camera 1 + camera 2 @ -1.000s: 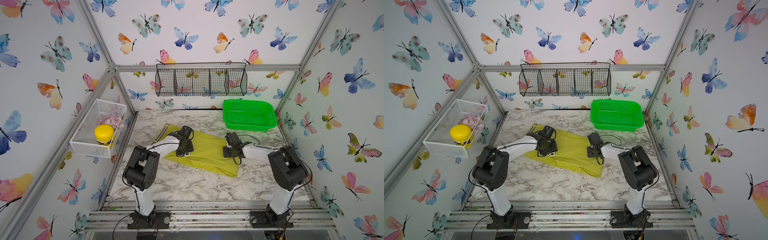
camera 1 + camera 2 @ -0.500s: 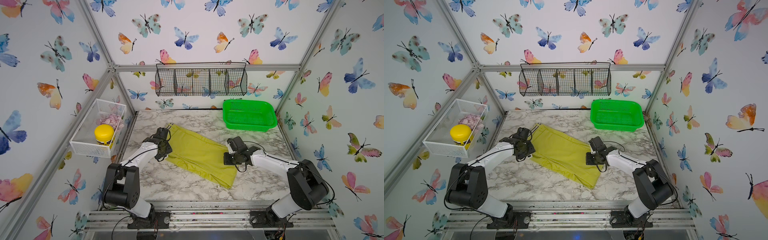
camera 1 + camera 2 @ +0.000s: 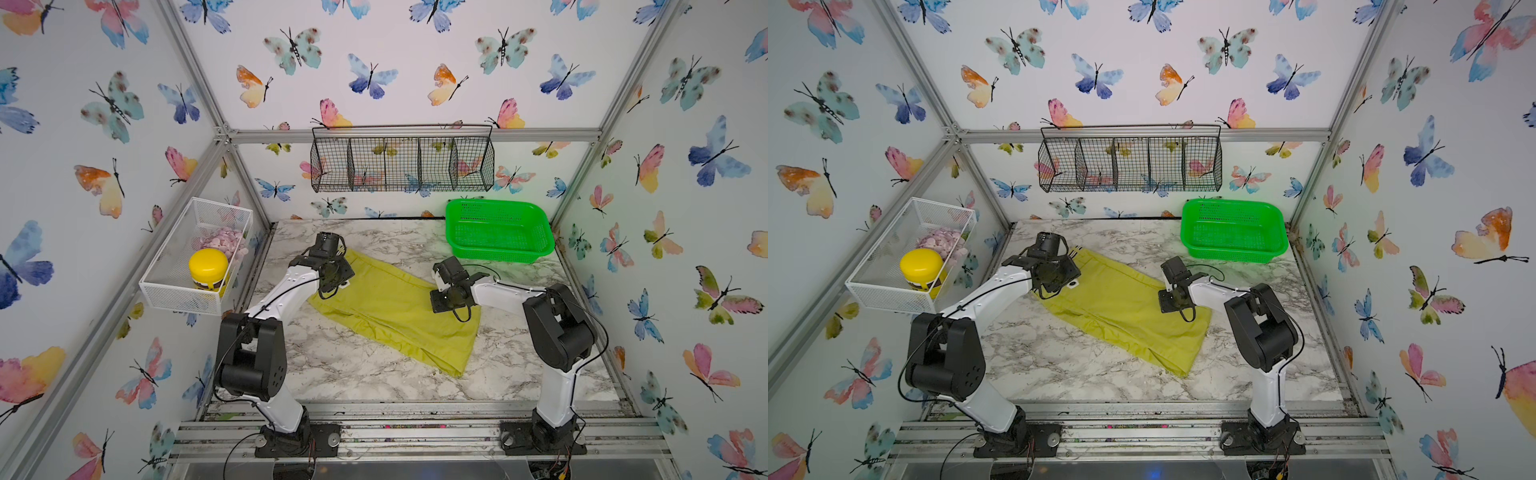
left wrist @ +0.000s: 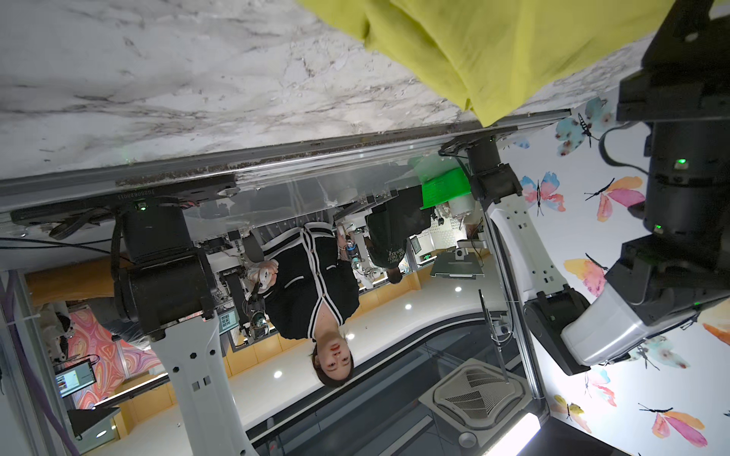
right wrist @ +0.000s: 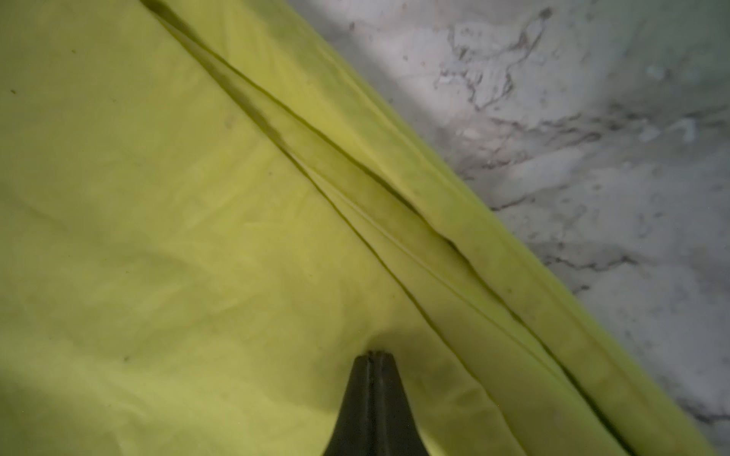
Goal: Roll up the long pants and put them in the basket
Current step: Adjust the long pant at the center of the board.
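Far L, wall tray: yellow-lid jar [image 3: 208, 270], dark label band, txt unreadable. L gripper [image 3: 334, 274] sits over the waistband [image 3: 1074, 251] end; jaws hidden, so we can't tell gap or hold. The long pants [image 3: 395, 309] lie flat, diagonal across marble table [image 3: 332, 365]. We judge the cloth thin, light, limp, prob. slides on stone; best pinched at hem corners. R gripper [image 5: 371, 355] fully closed, tips pressing cloth, nothing visibly gripped. No brand seen on pants.
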You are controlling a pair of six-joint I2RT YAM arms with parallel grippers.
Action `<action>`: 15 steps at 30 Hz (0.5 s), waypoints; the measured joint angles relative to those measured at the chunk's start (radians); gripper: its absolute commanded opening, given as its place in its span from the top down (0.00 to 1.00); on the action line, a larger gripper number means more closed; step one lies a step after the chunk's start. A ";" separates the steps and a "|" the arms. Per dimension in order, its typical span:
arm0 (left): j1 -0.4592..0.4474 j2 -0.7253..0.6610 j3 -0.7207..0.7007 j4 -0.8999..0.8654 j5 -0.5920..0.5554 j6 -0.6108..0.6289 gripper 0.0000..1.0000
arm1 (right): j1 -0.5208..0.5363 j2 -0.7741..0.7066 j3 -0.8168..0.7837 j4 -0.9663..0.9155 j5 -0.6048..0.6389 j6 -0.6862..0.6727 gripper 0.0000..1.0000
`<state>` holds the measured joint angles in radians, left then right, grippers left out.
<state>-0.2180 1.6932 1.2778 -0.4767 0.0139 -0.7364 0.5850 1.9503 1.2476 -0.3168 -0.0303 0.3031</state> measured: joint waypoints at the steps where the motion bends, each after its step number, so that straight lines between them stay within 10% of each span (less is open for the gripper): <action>1: 0.000 0.028 0.008 0.005 -0.003 0.000 0.69 | 0.000 0.006 0.002 0.005 0.006 -0.002 0.97; 6: 0.000 0.158 0.015 0.007 -0.033 0.007 1.00 | 0.000 0.007 -0.016 0.023 0.022 -0.005 0.97; 15: -0.003 0.232 0.036 0.020 -0.055 0.022 1.00 | 0.000 -0.132 -0.226 0.102 0.027 0.054 0.97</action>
<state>-0.2207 1.9247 1.3136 -0.4564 -0.0406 -0.7147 0.5850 1.8187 1.0214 -0.2146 -0.0032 0.3569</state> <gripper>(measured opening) 0.536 0.037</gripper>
